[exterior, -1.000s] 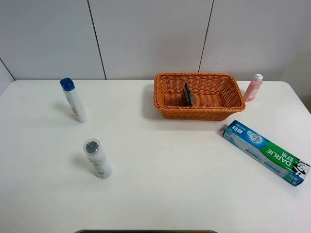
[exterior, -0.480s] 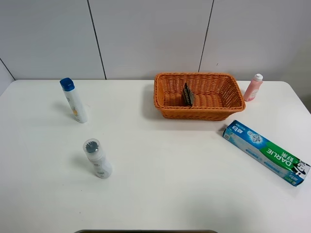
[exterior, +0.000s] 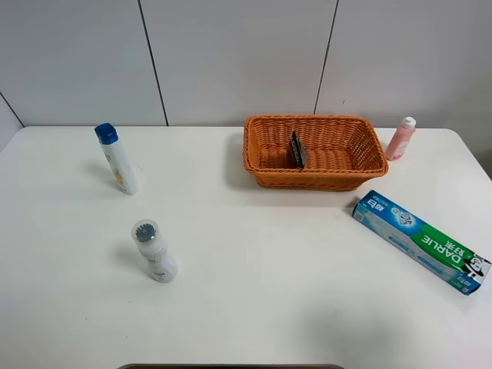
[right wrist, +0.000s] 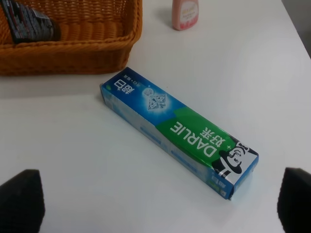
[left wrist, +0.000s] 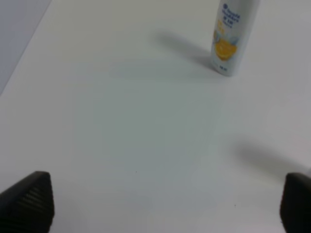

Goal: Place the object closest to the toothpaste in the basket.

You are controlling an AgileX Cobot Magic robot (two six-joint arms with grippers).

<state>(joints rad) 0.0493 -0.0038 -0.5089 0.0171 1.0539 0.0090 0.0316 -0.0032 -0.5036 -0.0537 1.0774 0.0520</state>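
The green and blue toothpaste box [exterior: 420, 241] lies flat at the right of the white table; it also shows in the right wrist view [right wrist: 179, 131]. A small pink bottle [exterior: 400, 138] stands upright behind it, right of the orange wicker basket [exterior: 307, 178], and is the bottle nearest the toothpaste [right wrist: 185, 13]. Neither arm shows in the exterior view. My right gripper [right wrist: 158, 201] is open and empty, hovering before the toothpaste. My left gripper [left wrist: 160, 204] is open and empty over bare table.
The basket [right wrist: 73, 53] holds a dark flat packet [exterior: 297, 150]. A white bottle with a blue cap [exterior: 118, 159] stands at the far left, also in the left wrist view [left wrist: 233, 36]. A white bottle with a grey cap [exterior: 154, 250] sits at front left.
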